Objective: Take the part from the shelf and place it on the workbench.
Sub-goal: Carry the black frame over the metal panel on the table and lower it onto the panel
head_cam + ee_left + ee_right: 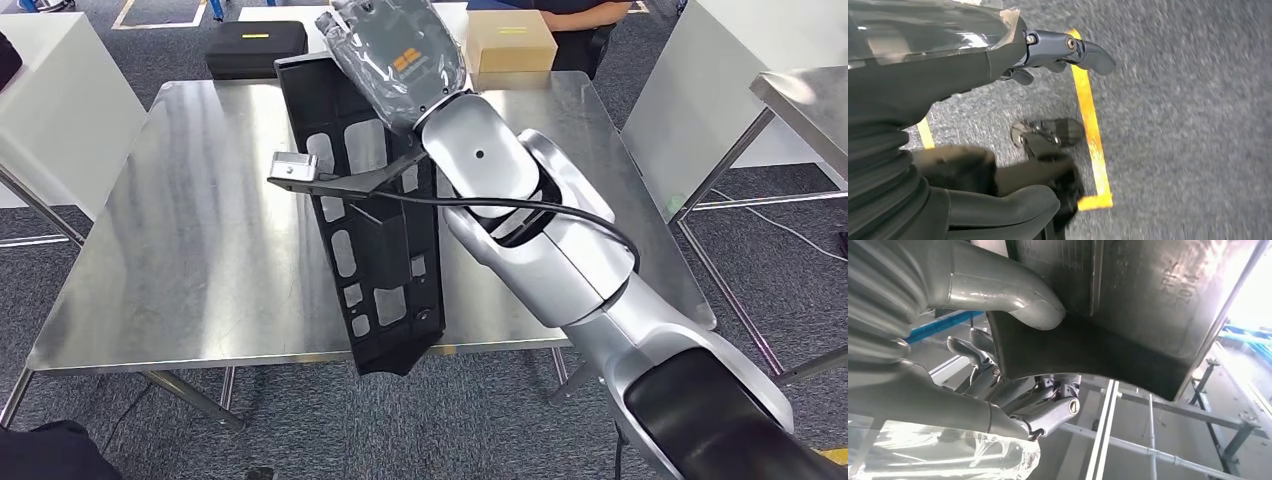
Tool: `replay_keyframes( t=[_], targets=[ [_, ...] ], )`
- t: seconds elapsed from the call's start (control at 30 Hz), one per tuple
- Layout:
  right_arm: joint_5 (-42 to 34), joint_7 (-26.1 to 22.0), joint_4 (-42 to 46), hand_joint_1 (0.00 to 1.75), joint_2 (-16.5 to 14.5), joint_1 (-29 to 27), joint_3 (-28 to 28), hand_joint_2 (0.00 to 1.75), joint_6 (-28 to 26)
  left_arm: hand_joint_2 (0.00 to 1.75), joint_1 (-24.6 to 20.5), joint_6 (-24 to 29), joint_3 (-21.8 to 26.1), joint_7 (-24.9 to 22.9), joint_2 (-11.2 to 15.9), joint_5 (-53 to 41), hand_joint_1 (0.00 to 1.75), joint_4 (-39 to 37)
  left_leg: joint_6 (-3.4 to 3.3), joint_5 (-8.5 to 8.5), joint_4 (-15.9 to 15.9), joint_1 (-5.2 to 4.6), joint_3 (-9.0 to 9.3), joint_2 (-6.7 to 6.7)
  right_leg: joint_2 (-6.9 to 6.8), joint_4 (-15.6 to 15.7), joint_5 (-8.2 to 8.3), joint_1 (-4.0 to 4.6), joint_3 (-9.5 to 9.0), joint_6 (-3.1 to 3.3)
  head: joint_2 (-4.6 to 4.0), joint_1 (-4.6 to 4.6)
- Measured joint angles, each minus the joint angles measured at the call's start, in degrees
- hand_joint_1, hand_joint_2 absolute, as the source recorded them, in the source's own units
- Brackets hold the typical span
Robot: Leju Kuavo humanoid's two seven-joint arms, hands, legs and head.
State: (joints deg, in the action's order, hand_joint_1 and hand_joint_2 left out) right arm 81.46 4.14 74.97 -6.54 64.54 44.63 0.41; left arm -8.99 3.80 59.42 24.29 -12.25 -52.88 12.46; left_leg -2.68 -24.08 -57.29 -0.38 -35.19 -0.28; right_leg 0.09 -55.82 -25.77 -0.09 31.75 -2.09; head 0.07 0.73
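- Looks like we're at the set-down step: the right hand (pixel 400 60), top centre of the head view, has the long black part (pixel 375 230) by its far end, and the part runs diagonally down the middle of the frame over the steel workbench (pixel 190 230).
- The right wrist view backs that up: the thumb sits on one face of the part's edge (pixel 1088 355) and the darker fingers (pixel 1048 410) curl under the other side, so it's a proper clamp on the part.
- The part's near end pokes out past the workbench's front edge, lower centre of the frame. I can't tell whether it's resting on the steel or hanging just above it.
- My guess for the next move: lower it flat, probably slide it further in so nothing overhangs, then let go. A tilted release could tip it off the front.
- The left hand (pixel 1058 50) hangs over grey carpet with yellow floor tape (pixel 1090 125); the fingers are curled in with nothing in them.
- Surface: shiny, scuffed stainless top, so likely slippery for hard plastic.
- Room: a black case (pixel 255 45) and a cardboard box (pixel 510 40) along the far edge at the top, a person (pixel 580 20) sitting behind the box, white tables on both sides, and another steel table (pixel 805 95) at the upper right.
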Motion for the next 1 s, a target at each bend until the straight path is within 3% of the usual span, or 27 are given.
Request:
replay_keyframes(
  t=[0.27,0.57,0.67,0.8,1.0],
  targets=[
    [3.0,0.6,-7.3,1.75,-6.3,0.5,1.8,1.75,0.5,1.75,-1.5,-0.9,-3.4,-1.7,-3.1,-1.8,0.0,0.0,0.01,0.01,0.0,0.08,0.04,0.01,0.0,0.0,-0.01,0.06,0.0,0.01,0.0,0.01],
    [3.4,2.2,-13.5,1.75,-11.1,0.1,4.6,1.75,-1.5,1.75,-2.2,-4.2,-6.8,-6.2,-4.2,-3.6,0.0,0.0,0.01,0.01,0.0,0.07,0.01,0.01,0.01,-0.1,-0.01,0.07,0.02,0.01,0.0,0.01],
    [-2.9,5.3,-14.3,1.75,-12.5,1.2,8.9,1.75,-3.5,1.75,-2.4,-4.3,-7.9,-7.3,-4.6,-3.2,0.0,0.0,0.01,0.0,0.0,0.07,-0.02,0.05,0.02,-0.1,-0.01,0.07,0.04,0.01,0.0,0.0],
    [-14.6,10.1,-12.2,1.75,-13.6,4.5,19.6,1.75,-6.7,1.75,-2.6,-2.9,-8.3,-7.8,-4.9,-0.1,0.0,0.0,0.03,-0.01,0.0,0.08,-0.03,0.07,0.03,-0.1,-0.03,0.07,0.1,0.04,0.0,0.01],
    [-18.6,12.6,-7.3,1.75,-13.8,6.7,30.4,1.75,-7.2,1.75,-3.2,-1.9,-8.3,-8.1,-4.9,1.7,0.0,-0.1,0.05,-0.02,0.0,0.1,-0.03,-0.07,-0.03,-0.1,-0.11,0.08,0.08,0.11,0.0,-0.01]
  ],
)
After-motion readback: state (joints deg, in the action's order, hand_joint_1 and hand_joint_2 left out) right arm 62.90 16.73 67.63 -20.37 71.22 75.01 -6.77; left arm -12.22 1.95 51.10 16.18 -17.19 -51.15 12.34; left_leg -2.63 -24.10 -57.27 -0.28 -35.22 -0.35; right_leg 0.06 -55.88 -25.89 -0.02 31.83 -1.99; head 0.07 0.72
